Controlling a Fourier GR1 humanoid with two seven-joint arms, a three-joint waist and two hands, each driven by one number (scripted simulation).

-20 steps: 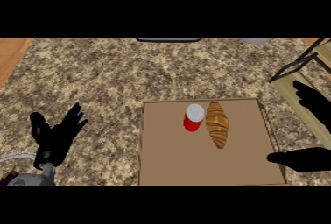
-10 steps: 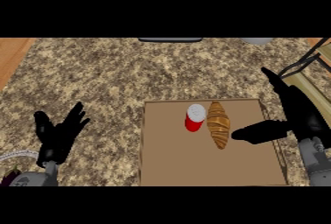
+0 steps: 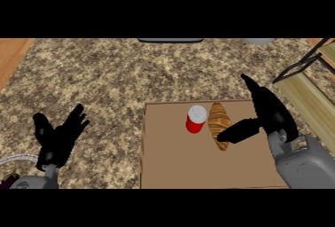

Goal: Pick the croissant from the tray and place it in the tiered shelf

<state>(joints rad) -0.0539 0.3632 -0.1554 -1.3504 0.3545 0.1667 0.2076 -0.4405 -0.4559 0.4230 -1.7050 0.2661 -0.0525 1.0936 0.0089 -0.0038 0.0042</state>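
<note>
Counter [image 3: 118,75], speckled brown and tan stone, fills nearly the whole head view, with a strip of plain orange-brown wood along its far left edge. At the right edge stands the shelf [image 3: 314,95], seen from above as pale wooden boards held in a thin black frame; only its near corner shows.

On the counter, right of centre, lies the tray [image 3: 189,164], a flat brown board with a slightly raised rim, its near edge running down to the bottom of the view.

Right forearm, grey, comes up from the lower right over the tray's right side. The right hand [image 3: 268,113] is above the tray's right rim, its fingers straight and pointing away toward the far side, its thumb stretched out to the left. The thumb tip is over the croissant's near half; whether it touches cannot be told. The hand is spread open and has hold of nothing.

Left hand [image 3: 59,137] shows at the lower left over the bare counter, well apart from the tray, fingers up and spread, resting and holding nothing.

The croissant [image 3: 218,122] lies on the tray's far half, long axis running near to far, golden brown. Just beside it on the left is a can [image 3: 196,119], red with a white top, standing close to the croissant.
</note>
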